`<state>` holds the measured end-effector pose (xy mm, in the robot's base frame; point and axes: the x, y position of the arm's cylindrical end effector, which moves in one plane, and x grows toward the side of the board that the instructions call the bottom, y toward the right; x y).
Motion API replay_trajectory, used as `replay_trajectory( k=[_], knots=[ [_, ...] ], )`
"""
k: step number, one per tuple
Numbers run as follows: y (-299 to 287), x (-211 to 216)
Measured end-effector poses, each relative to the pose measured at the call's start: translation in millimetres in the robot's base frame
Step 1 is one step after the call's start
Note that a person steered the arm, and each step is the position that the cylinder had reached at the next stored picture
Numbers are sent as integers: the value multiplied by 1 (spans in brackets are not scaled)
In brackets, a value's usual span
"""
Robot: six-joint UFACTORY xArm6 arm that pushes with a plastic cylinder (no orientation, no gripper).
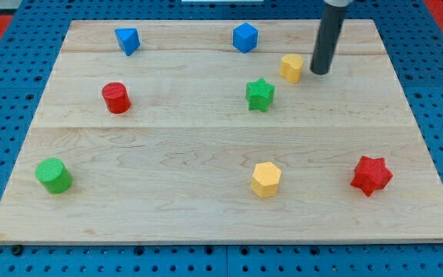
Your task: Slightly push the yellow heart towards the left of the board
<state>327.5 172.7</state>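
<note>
Yellow heart sits near the surface's top, right of centre, above and right of the green star. My tip stands just beside the heart's right side, placed there because a leftward push must start from that side. No jaws exist on this rod.

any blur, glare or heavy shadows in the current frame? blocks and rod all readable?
Camera view: lighting even, no glare on the wooden board; blocks sharp with only faint soft shadows. The rod is slightly soft-edged and cropped at the view's top; my tip reads clearly, just to the view's right of the yellow heart. The board looks trapezoidal from perspective.
</note>
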Motion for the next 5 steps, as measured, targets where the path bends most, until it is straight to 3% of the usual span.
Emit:
replay_trajectory(
  k=[1, 3, 5],
  knots=[
    [14, 56],
    [-53, 119],
    [-59, 202]
  ],
)
